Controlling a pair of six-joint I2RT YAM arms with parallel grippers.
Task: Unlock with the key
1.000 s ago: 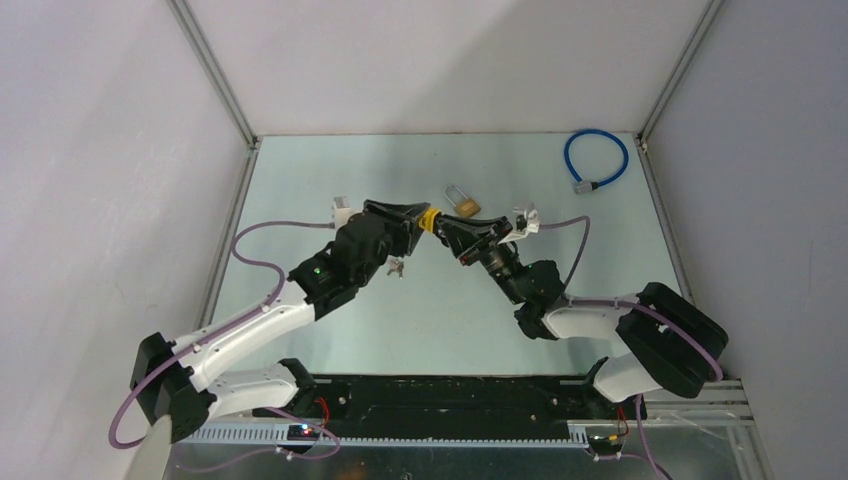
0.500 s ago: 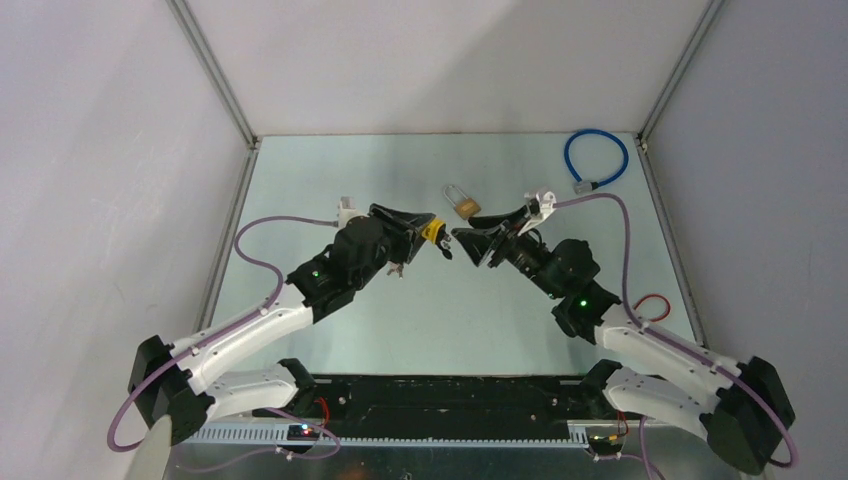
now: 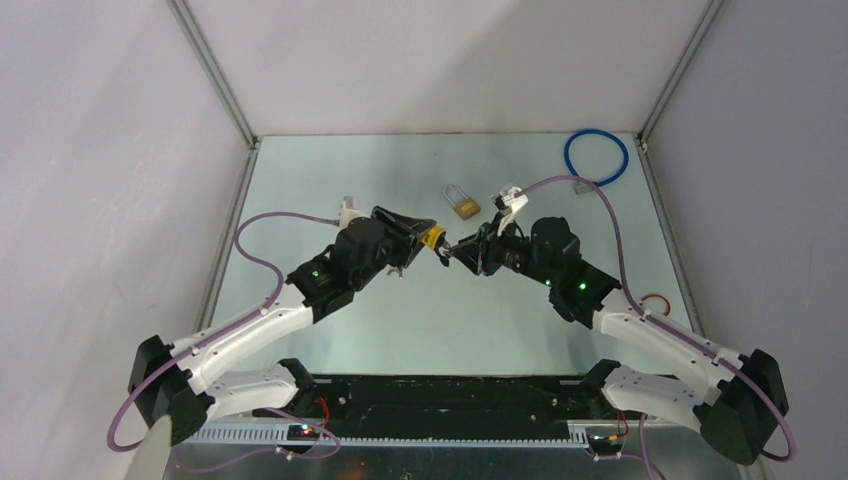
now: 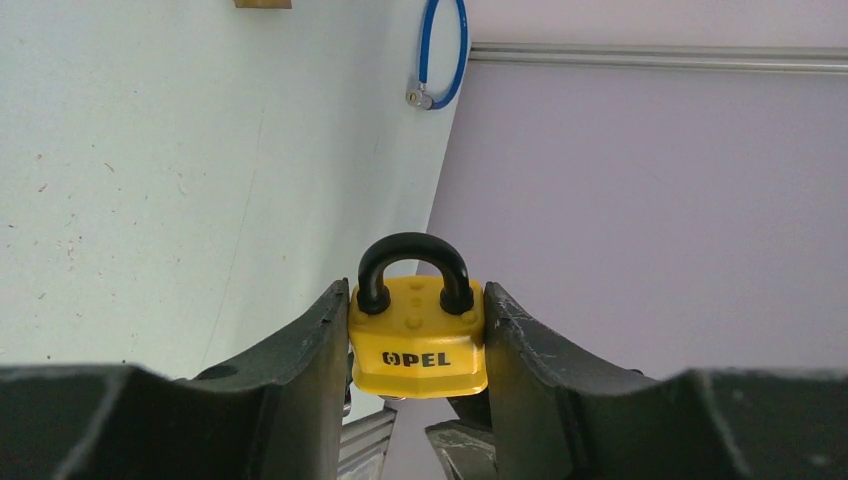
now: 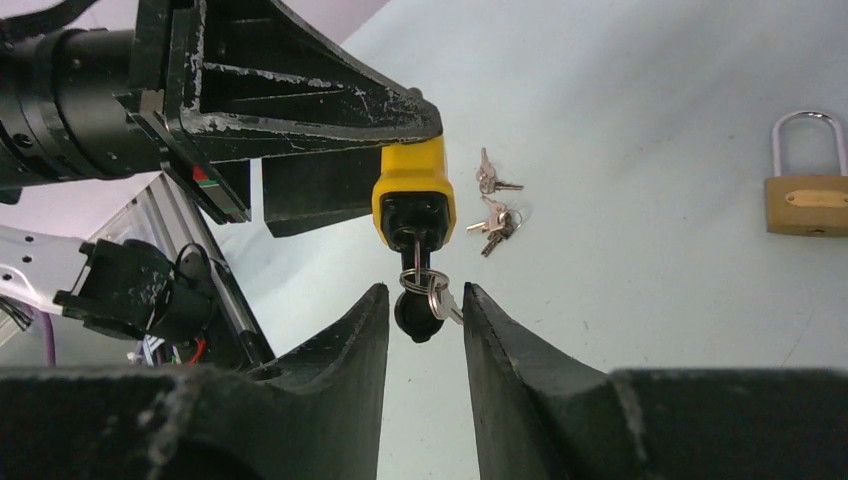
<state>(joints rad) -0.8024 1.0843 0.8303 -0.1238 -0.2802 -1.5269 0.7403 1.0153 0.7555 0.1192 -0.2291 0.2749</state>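
A yellow padlock [image 4: 418, 345] with a black shackle is clamped between the fingers of my left gripper [image 4: 416, 290], which holds it above the table [image 3: 330, 180]. From the top view the padlock [image 3: 433, 238] points toward the right arm. A key with a black head [image 5: 417, 312] sticks in the keyhole on the padlock's underside [image 5: 413, 190], and a ring with a second key hangs from it. My right gripper [image 5: 424, 290] stands open, one finger on either side of the key head. A narrow gap shows on the left side.
A brass padlock [image 3: 464, 204] lies on the table just behind the grippers. Loose keys [image 5: 495, 215] lie on the table under the left gripper. A blue cable loop [image 3: 596, 158] sits in the far right corner. Walls enclose the table on three sides.
The right gripper let go of the key, drew back to the right with jaws wide, then returned to it with jaws narrower. The left gripper and padlock stayed in place.
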